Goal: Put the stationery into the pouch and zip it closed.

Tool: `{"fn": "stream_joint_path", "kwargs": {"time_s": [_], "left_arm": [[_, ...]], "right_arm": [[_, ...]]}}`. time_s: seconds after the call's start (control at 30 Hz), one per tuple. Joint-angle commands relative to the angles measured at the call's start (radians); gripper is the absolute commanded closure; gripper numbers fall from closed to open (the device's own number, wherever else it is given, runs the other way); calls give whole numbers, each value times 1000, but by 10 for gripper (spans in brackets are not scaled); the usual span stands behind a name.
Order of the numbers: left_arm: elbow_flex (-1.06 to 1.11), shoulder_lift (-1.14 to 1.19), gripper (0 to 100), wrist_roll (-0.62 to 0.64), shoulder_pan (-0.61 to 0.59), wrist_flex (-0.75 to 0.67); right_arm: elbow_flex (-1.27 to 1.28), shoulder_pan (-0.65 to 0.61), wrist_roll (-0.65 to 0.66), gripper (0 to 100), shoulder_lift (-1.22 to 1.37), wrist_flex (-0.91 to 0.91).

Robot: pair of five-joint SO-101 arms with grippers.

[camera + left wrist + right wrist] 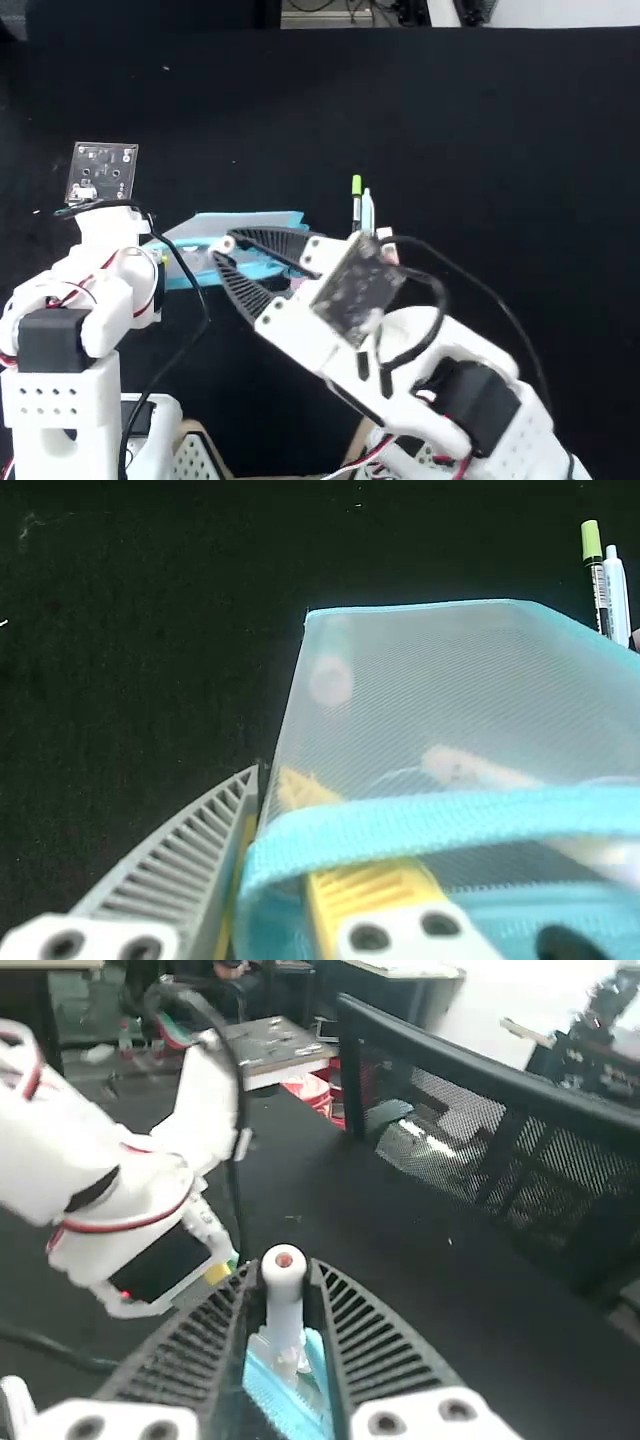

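Note:
The light blue mesh pouch (250,232) hangs above the black table. My left gripper (268,780) is shut on the pouch's (450,710) near wall, its yellow finger (350,890) inside the mesh and its grey finger (170,870) outside. My right gripper (222,252) is over the pouch's open end, shut on a white marker (283,1295) with a red end. A white item (480,772) lies inside the pouch. A green-capped pen (356,200) and a light blue pen (367,210) lie just beyond the pouch's right end; the green-capped pen (592,565) also appears past the pouch.
A black mat (450,130) covers the table, with open room behind and to the right of the pouch. The left arm's white body (90,1180) stands close beside my right gripper. Black mesh chairs (480,1130) stand off the table.

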Motion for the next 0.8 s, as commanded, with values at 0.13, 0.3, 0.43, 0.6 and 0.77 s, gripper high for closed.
{"fn": "stream_joint_path", "kwargs": {"time_s": [0.13,0.3,0.43,0.6,0.77], "left_arm": [[5,5,966,-5,-1,-8],[5,5,966,-5,-1,-8],[5,5,966,-5,-1,-8],[5,5,966,-5,-1,-8],[5,5,966,-5,-2,-8]], "right_arm": [[-12,-49,133,987,96,15],[-134,-49,176,987,265,130],[-249,-49,180,987,371,213],[-329,-49,173,987,394,241],[-392,-46,178,988,352,282]]}}
